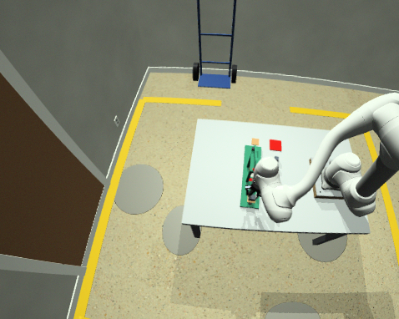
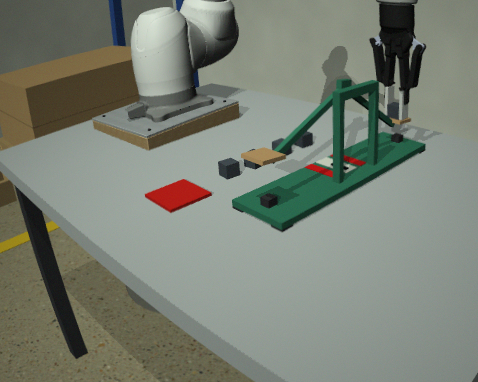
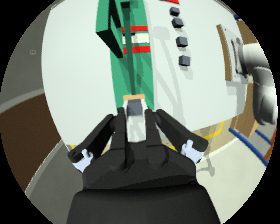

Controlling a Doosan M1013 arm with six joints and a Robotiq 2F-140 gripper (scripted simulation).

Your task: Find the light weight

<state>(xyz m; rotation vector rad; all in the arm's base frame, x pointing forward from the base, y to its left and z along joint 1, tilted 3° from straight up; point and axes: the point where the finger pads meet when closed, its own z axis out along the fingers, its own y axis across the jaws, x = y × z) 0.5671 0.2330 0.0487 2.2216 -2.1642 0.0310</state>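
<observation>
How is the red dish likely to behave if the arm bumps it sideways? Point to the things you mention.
The red dish (image 1: 275, 145) (image 2: 178, 195) looks thin, flat and rigid, so I'd expect it to slide rather than bend. It lies flat with a broad underside, so tipping or rolling seems unlikely. Nothing visible fixes it to the table (image 1: 220, 166) (image 2: 149, 234) (image 3: 65, 65), so it may shift or turn.

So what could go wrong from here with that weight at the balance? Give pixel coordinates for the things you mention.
The gripper (image 1: 252, 194) (image 2: 397, 110) (image 3: 134, 105) has the weight (image 1: 252, 197) (image 2: 394, 108) (image 3: 134, 108) right at the far pan (image 1: 250, 202) (image 2: 403, 121) (image 3: 134, 96), so letting go could knock or tip that pan. The near pan (image 1: 255, 141) (image 2: 264, 156) carries nothing, so a one-sided load might swing the beam and would give no comparison.
</observation>
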